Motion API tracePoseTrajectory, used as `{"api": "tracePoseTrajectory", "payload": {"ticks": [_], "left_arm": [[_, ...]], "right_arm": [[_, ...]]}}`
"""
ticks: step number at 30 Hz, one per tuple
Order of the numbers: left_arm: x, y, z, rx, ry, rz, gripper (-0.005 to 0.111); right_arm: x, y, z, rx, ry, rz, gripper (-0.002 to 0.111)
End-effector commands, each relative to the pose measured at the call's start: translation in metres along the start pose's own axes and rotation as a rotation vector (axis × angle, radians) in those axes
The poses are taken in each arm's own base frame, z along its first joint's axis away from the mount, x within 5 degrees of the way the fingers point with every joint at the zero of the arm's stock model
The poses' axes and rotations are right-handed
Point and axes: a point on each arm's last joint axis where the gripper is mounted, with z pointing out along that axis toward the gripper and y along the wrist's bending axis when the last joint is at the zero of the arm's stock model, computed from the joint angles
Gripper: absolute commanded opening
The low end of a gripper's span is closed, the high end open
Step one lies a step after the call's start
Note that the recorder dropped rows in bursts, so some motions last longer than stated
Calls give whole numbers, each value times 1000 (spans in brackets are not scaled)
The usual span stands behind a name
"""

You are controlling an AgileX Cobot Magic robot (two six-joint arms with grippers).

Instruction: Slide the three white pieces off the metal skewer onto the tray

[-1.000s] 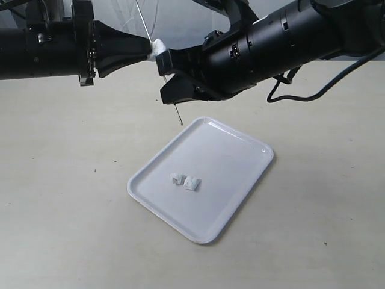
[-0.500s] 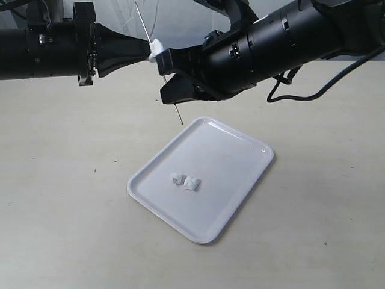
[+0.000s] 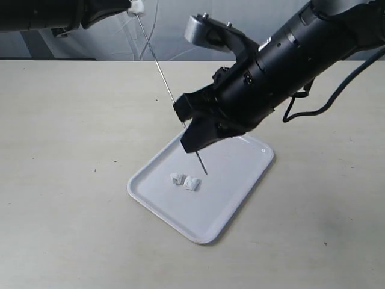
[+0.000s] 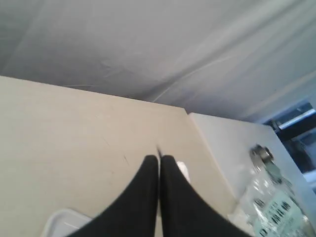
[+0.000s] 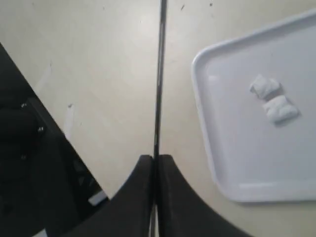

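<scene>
One piece (image 3: 137,7) now tops skewer (image 3: 160,66).

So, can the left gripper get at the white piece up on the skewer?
Probably yes: the left gripper, shut, sits tip-first against the white piece at the top end of the metal skewer, with nothing between. The right gripper holds the skewer lower down, out of the way.
</scene>
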Motion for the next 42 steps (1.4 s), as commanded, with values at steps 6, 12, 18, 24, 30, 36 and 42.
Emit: {"api": "tracePoseTrajectory", "payload": {"ticks": [6,12,18,24,30,36,42], "left_arm": [[-17,11,-4,-206,-91,18,0],[69,-19,16,-23,554,55,0],[107,-22,30,-94,696,172,24],[123,-6,30,-189,681,96,13],[104,-26,-12,-295,353,186,0],[100,-53,-60,-279,142,178,0],[99,-77,-92,-212,36,214,0]], "right_arm": [[25,-40,-13,472,274,23,-1],[15,-65,-28,808,157,22,-1],[12,-64,-27,797,133,20,-1],[19,-66,-12,682,312,-116,-1],[15,-100,39,646,400,-185,-1],[17,-123,76,607,438,-214,-1],[6,-130,87,605,415,-224,-1]]}}
